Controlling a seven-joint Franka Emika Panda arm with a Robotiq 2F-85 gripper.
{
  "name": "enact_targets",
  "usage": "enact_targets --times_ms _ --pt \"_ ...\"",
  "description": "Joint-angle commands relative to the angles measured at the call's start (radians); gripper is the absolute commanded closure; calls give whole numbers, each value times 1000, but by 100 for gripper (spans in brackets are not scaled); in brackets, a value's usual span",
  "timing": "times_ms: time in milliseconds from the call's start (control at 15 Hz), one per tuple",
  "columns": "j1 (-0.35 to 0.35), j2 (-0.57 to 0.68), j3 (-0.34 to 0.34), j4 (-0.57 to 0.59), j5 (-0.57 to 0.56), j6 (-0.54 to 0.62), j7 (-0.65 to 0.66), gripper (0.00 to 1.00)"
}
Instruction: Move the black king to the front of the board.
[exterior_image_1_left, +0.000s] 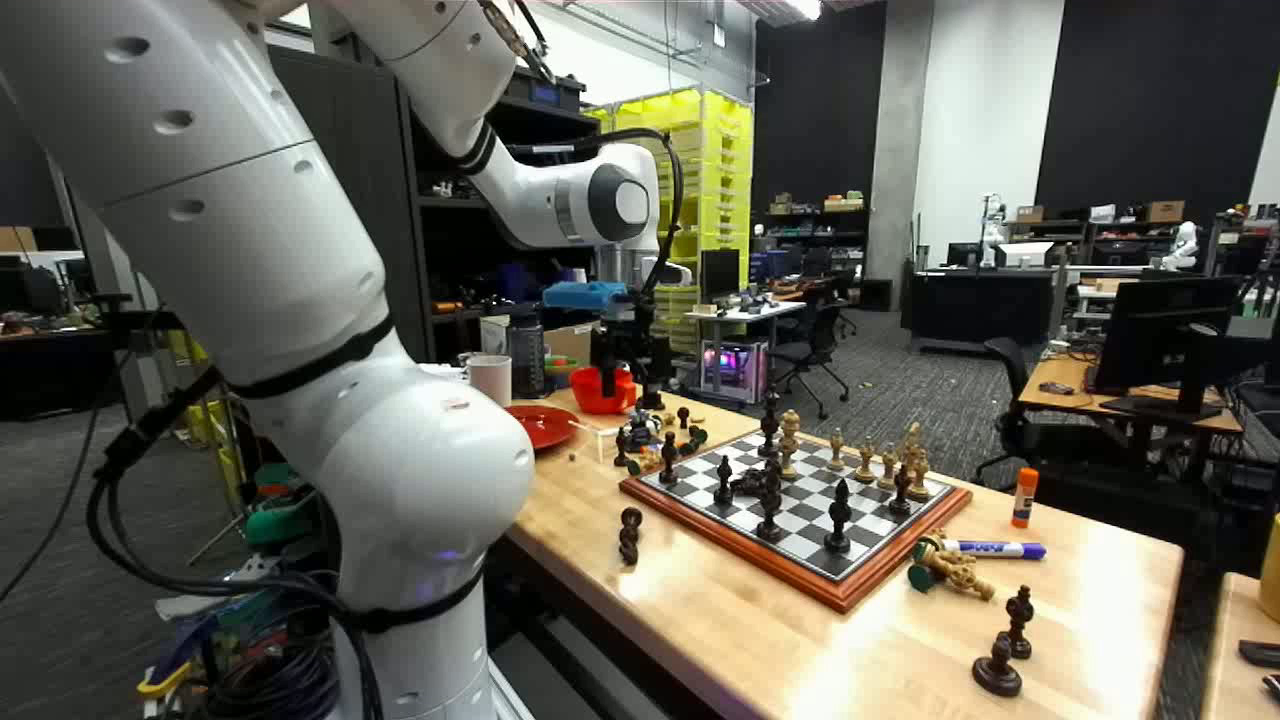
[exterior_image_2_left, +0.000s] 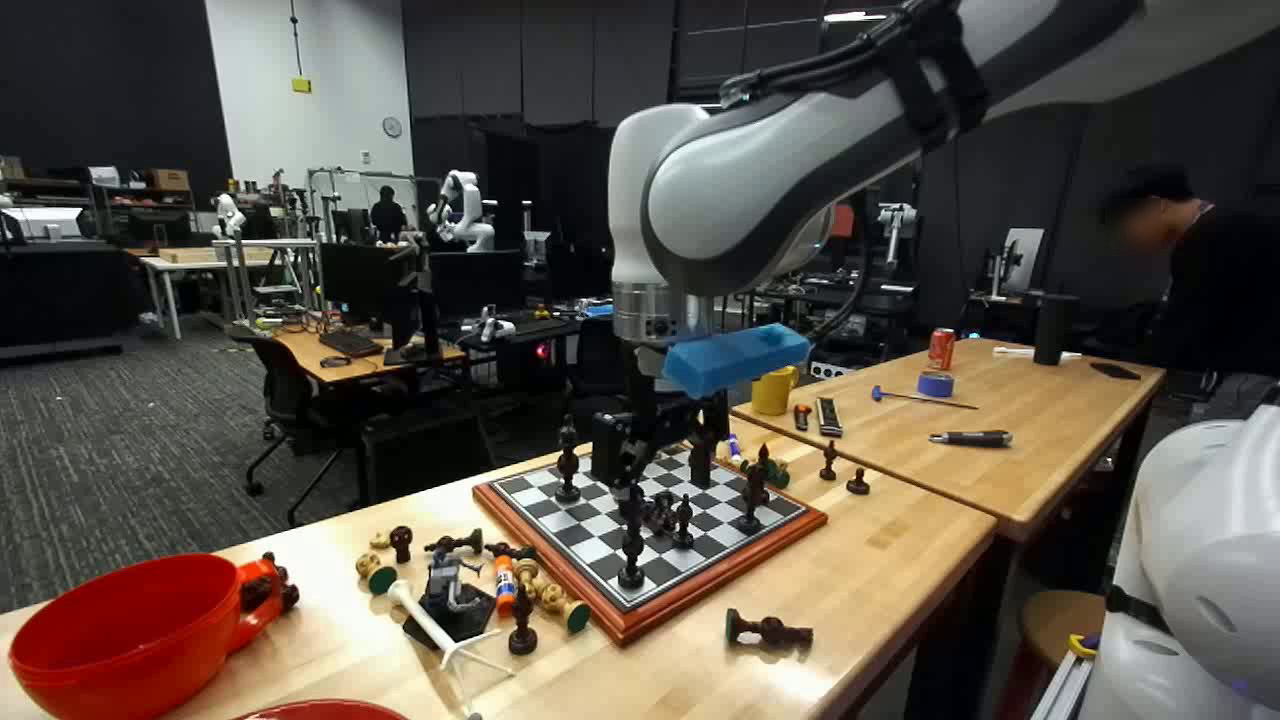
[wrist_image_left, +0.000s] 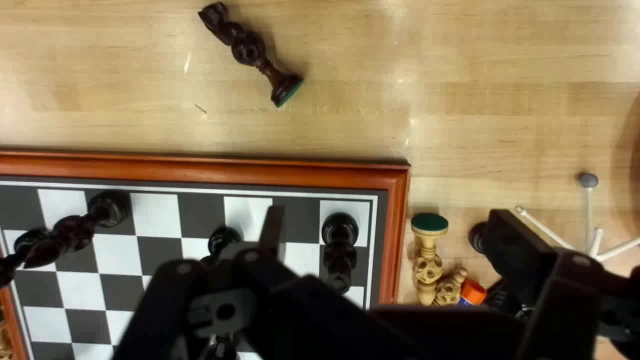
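Below the claw (wrist_image_left: 386, 225) — spread wide, holding nothing — lies an edge of the board (wrist_image_left: 200, 171).

Board (exterior_image_1_left: 735, 540): square, thick-bordered, flat on the worktop (exterior_image_1_left: 720, 620), checkered face up. Border glossy reddish-brown wood, moulded; squares near-black and white, thin white line framing them. Lies skewed in both exterior views, one corner toward the camera; in the wrist view one border edge runs almost level, part of the board cut off. Black king: cannot tell which of the dark chessmen (exterior_image_1_left: 838, 515) it is.
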Motion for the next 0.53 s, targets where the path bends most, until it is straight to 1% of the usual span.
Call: enact_targets --times_ms 0,400,467 --pt "14 2 -14 1 -7 -1 5 0" --pt "15 4 -14 1 -7 -1 5 0" --pt "7 29 -11 25 -16 -30 20 0"
